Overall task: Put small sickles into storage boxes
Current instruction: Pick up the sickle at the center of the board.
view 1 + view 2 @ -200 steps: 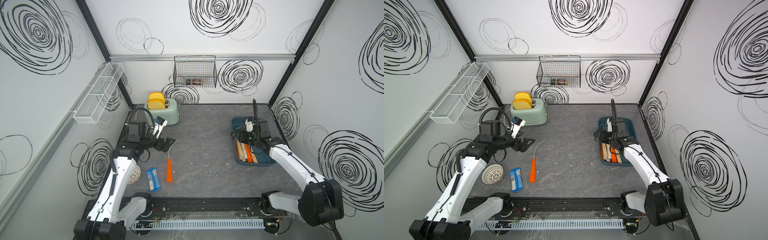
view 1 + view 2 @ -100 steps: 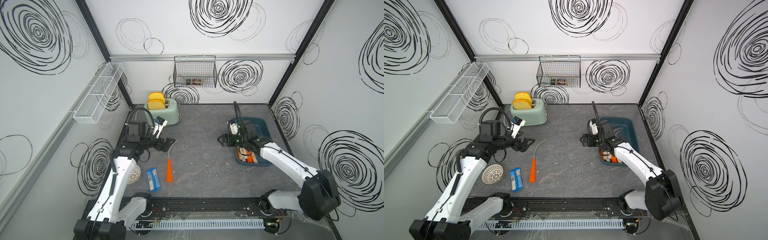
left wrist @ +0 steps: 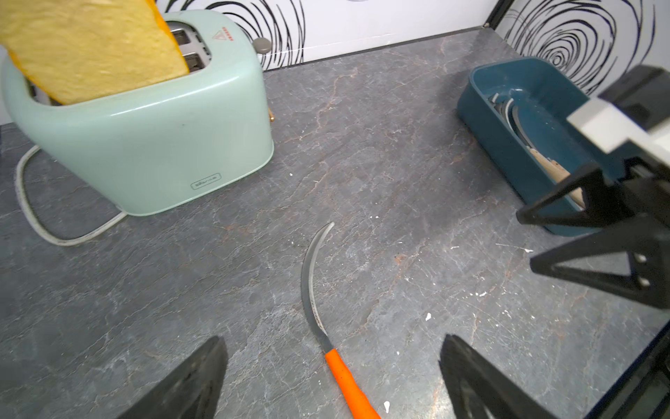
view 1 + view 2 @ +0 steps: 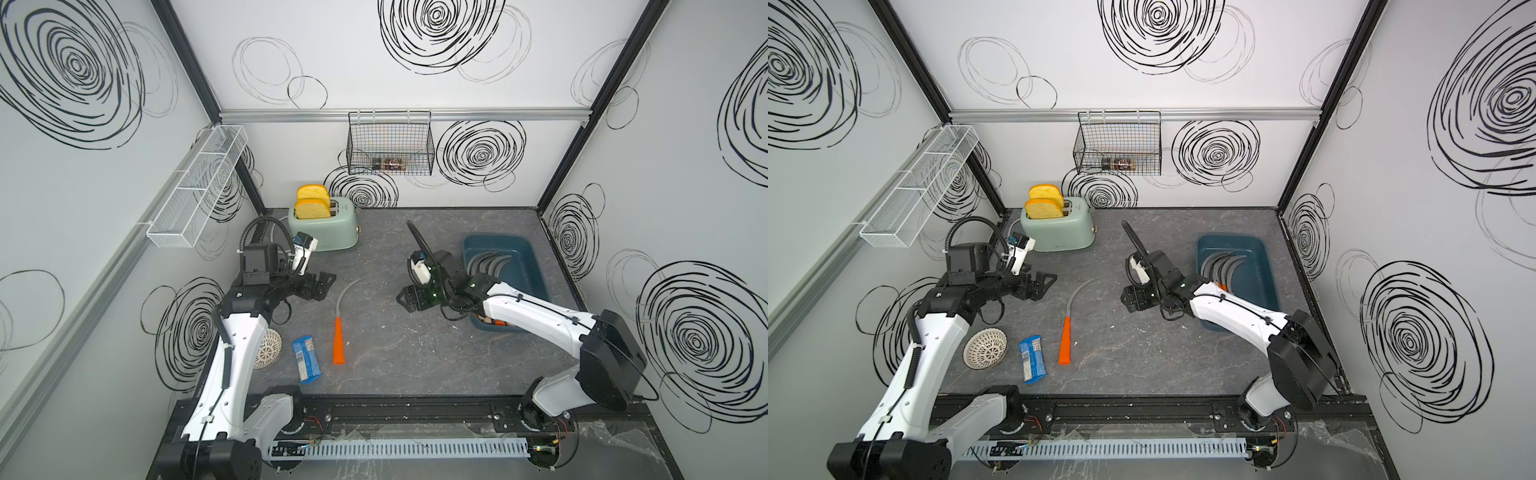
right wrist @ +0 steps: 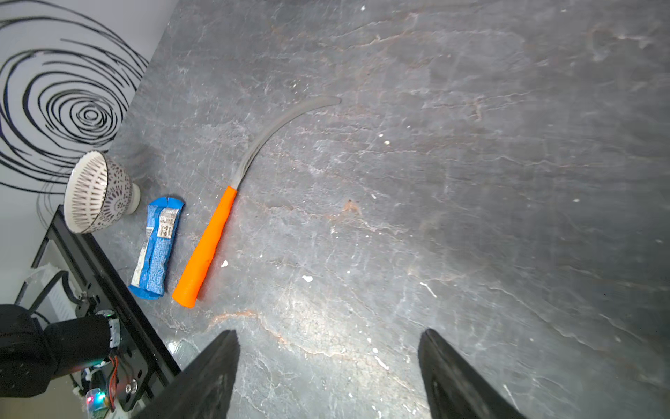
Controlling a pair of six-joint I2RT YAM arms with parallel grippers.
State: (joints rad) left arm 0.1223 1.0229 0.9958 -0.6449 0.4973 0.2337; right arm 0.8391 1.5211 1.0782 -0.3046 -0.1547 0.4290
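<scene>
Sickle point(image 4: 338, 323) lies lower centre-left in both top views, outside the tub point(image 4: 494, 238): probably light, stiff, its thin blade point(image 4: 343, 292) slick; orange handle point(image 4: 338, 343) suits grasping. Left gripper point(image 4: 324, 288) and right gripper point(image 4: 405, 299) gape empty.

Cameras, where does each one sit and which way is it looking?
Top views: high above the front, looking down on the table; both arms show, with left gripper and right gripper.
Left wrist: on the left arm, facing toaster and tub; its own fingers, plus the right gripper.
Right wrist: on the right arm, facing down at packet and bowl; its own fingers.
Shared: all show the orange sickle.
</scene>
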